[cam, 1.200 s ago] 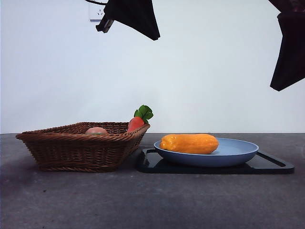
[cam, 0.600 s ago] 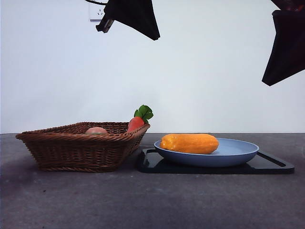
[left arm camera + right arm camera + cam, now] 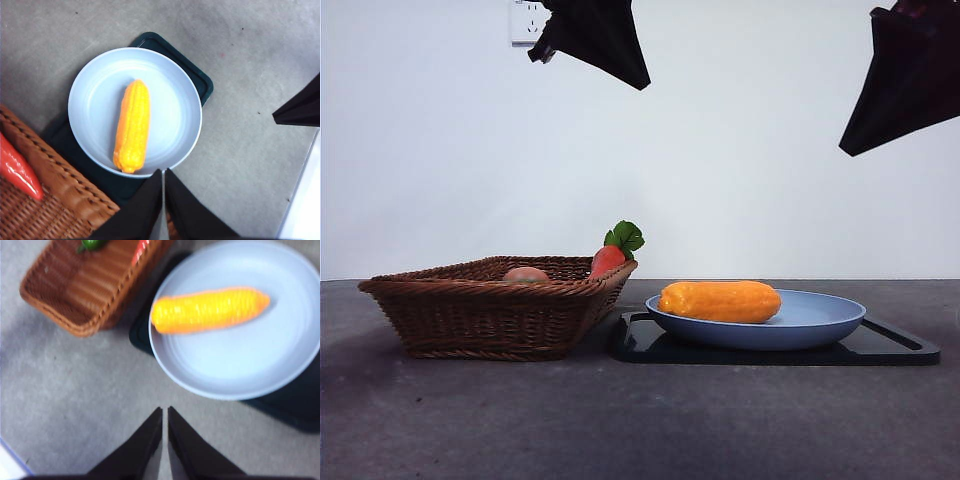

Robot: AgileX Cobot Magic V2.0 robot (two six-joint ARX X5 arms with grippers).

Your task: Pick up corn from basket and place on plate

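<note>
Yellow corn (image 3: 719, 301) on plate (image 3: 820, 318), both grippers high above, empty

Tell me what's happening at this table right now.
Nothing is being held. The corn lies on the blue plate, which sits on a black tray beside the basket holding a carrot. The left gripper and right gripper hang shut, high above the table.

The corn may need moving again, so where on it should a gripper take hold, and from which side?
Probably across the middle of the corn, coming from above. It lies flat on its side in the plate with nothing over it, and its rounded ends taper, so the thicker middle should hold best.
</note>
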